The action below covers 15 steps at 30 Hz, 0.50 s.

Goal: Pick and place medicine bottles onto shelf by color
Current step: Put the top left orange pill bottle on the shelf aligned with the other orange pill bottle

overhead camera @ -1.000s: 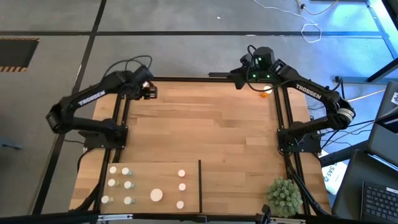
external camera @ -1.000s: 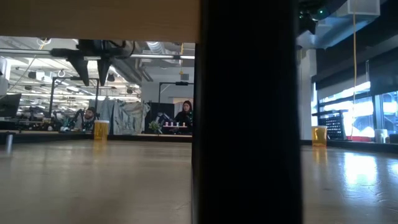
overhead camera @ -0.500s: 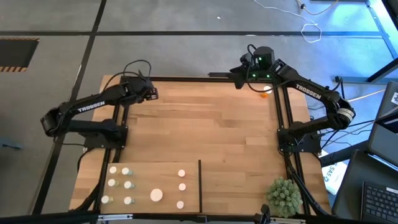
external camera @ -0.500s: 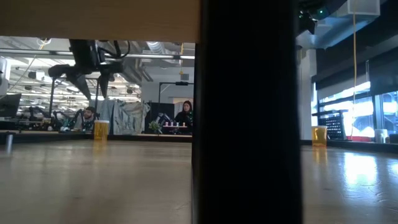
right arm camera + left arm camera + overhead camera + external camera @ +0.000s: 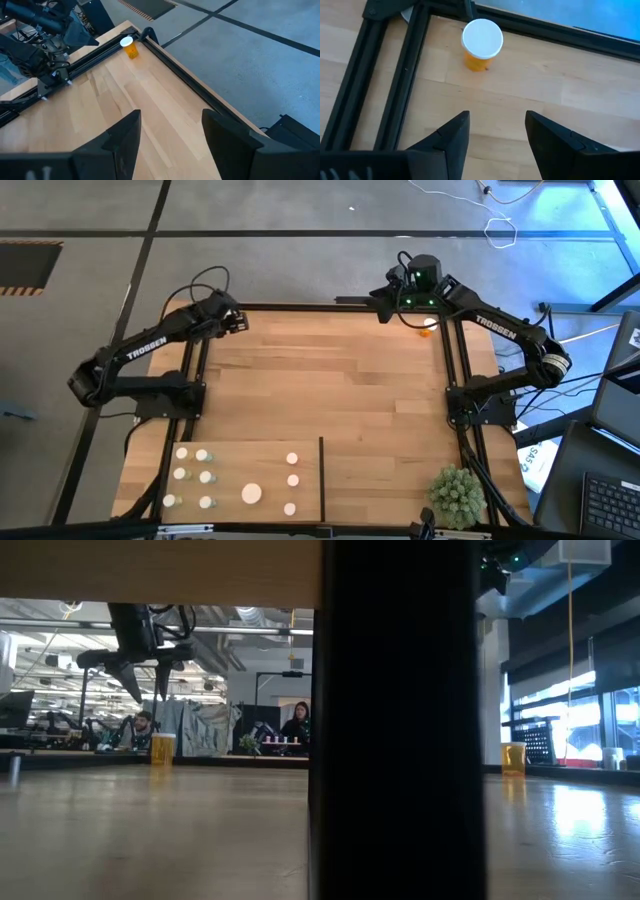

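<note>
Taking the shelf (image 5: pixel 235 455) at the near edge of the table (image 5: pixel 330 390) as the landmark, most of the sorting looks done: from its left end, six small bottles (image 5: pixel 193 476) stand in two short rows, then a wider white-capped bottle (image 5: pixel 252 493), then three more in a column (image 5: pixel 292 480) just left of the thin dark divider (image 5: pixel 322 477); the part of the shelf right of the divider holds nothing. What seems left is two orange bottles far from the shelf at the table's back edge. One stands in the back left corner (image 5: pixel 481 43), upright with a white cap, right inside the black frame. The left gripper (image 5: pixel 493 131) hangs above the wood just short of it, fingers parted about halfway and holding nothing. The other orange bottle (image 5: pixel 426 328) sits near the back right corner, beside the right arm's wrist. The right gripper (image 5: pixel 170 131) is raised there, fingers well apart and empty. A spiky green plant ball (image 5: pixel 457 492) rests to the right of the shelf. The only readable writing is "TROSSEN" on the left arm (image 5: pixel 146 344) and on the right arm (image 5: pixel 497 326); no bottle label can be read.
</note>
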{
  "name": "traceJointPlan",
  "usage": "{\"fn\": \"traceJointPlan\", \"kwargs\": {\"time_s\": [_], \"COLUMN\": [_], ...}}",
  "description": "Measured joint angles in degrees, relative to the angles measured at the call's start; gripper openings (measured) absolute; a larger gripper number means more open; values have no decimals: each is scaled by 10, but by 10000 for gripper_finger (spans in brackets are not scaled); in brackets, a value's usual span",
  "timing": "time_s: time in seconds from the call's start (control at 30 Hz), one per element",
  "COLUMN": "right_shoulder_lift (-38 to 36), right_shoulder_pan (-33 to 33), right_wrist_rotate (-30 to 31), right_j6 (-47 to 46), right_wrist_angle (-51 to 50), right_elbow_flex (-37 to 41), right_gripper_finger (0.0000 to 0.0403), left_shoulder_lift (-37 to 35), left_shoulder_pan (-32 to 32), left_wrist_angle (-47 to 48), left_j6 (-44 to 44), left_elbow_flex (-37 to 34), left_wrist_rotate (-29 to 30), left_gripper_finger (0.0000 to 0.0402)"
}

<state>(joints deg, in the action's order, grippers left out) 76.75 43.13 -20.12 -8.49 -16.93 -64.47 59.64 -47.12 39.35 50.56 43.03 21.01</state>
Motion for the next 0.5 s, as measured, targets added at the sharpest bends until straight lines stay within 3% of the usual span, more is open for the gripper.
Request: {"fn": "traceJointPlan", "kwargs": {"time_s": [0.23, 0.5], "right_shoulder_lift": [0, 0], "right_shoulder_pan": [0, 0], "right_wrist_rotate": [-1, 0], "right_j6": [-1, -3], "right_wrist_angle": [0, 0], "right_elbow_flex": [0, 0], "right_gripper_finger": [213, 213], "left_shoulder_lift": [0, 0], "left_shoulder_pan": [17, 72], "left_wrist_angle": [-33, -241], "left_j6": [6, -16], "left_elbow_flex": [-30, -115], "left_wrist_rotate": [-10, 47], "left_gripper_finger": [186, 186]}}
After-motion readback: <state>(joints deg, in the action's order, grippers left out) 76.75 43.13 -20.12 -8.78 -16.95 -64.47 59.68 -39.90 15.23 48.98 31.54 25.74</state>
